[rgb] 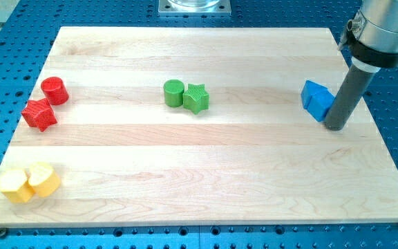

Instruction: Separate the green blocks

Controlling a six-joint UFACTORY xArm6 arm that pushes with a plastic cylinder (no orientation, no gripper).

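Wooden worktop point(206, 166): our end effector is a bare rod w/ no jaws, so it grips nothing; my tip point(334, 127), frame right, touches blue blocks point(316, 99). Green cylinder point(174, 93) & green star point(197, 98) touch side by side, far left of tip.

We see a wooden board point(206, 180) holding 2 touching red blocks point(46, 102) left, 2 touching yellow blocks point(29, 182) bottom-left, and blue blocks point(316, 99) right.

Bright even light, soft short shadows, sharp focus throughout
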